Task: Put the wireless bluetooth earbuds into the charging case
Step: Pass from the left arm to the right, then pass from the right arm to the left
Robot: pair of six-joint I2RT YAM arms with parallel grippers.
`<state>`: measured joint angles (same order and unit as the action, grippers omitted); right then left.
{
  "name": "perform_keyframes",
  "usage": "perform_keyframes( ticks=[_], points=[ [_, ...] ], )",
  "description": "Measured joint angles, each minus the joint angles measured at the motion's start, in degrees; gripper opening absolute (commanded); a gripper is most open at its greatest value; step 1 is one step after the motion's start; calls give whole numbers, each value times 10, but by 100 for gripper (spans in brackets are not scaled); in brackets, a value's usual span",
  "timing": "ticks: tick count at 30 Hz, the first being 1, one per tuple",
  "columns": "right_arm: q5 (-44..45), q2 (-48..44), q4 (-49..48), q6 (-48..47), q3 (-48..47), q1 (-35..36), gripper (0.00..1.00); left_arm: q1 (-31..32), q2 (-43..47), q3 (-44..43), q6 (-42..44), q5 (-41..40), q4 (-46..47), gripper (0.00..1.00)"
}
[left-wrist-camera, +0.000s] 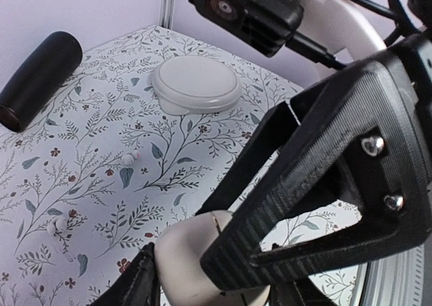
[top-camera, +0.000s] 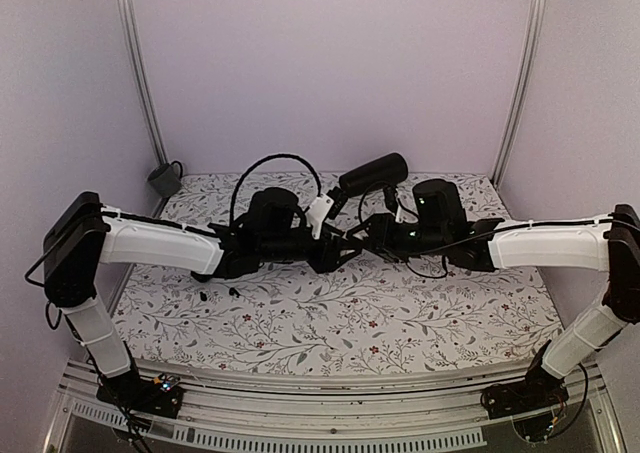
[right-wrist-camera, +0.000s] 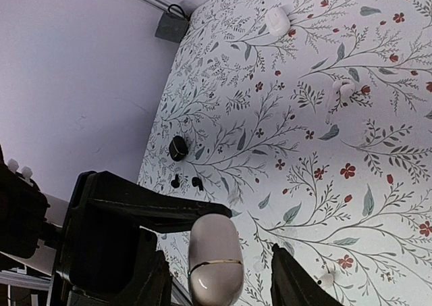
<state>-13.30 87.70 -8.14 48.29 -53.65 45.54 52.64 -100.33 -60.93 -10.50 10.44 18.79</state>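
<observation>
My left gripper (left-wrist-camera: 202,282) is shut on a cream oval charging case (left-wrist-camera: 192,265) and holds it above the middle of the table; the seam of its lid is closed. In the right wrist view the same case (right-wrist-camera: 216,259) stands between the fingers of my right gripper (right-wrist-camera: 219,286). Those jaws are apart, with a visible gap on the case's right side. Both grippers meet at the table's centre (top-camera: 345,245). Two tiny black earbuds (right-wrist-camera: 175,181) (right-wrist-camera: 196,182) lie side by side on the cloth near the left edge, seen as specks from above (top-camera: 203,296) (top-camera: 232,290).
A small black case (right-wrist-camera: 178,147) sits just behind the black buds. White earbuds (right-wrist-camera: 337,90) and a white case (right-wrist-camera: 277,19) lie farther out. A round white lidded dish (left-wrist-camera: 196,83), a black cylinder (top-camera: 372,175) and a grey cup (top-camera: 163,180) stand toward the back.
</observation>
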Motion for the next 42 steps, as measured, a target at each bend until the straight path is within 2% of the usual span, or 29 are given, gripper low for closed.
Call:
perform_keyframes(
  ticks=[7,11,12,14,17,18,20,25,30,33,36,42],
  points=[
    [-35,0,-41,46,29,-10,23,8,-9,-5,6,-2,-7,39],
    [-52,0,-55,67,38,-17,11,9,-9,-6,9,-2,-8,47],
    [-56,0,-57,73,38,-18,9,9,-9,-6,9,-1,-8,51],
    [-61,0,-61,78,39,-21,6,9,-9,-6,9,-2,-6,68],
    [-68,0,-62,88,41,-21,4,10,-9,-7,14,-2,-2,88],
    [-69,-1,-62,92,42,-21,4,10,-9,-6,14,-3,1,93],
    [-70,-2,-62,97,42,-21,4,11,-9,-6,19,-5,6,96],
    [-70,-8,-60,106,43,-26,4,12,12,27,33,-28,44,96],
    [-70,-26,-45,109,45,-41,4,16,76,135,99,-56,153,93],
    [-70,-41,-29,108,45,-49,4,33,97,183,167,-80,213,92],
    [-72,-60,-14,108,45,-53,3,69,96,210,264,-131,268,86],
    [-86,-87,21,113,43,-54,3,130,34,213,450,-259,385,80]
  ],
)
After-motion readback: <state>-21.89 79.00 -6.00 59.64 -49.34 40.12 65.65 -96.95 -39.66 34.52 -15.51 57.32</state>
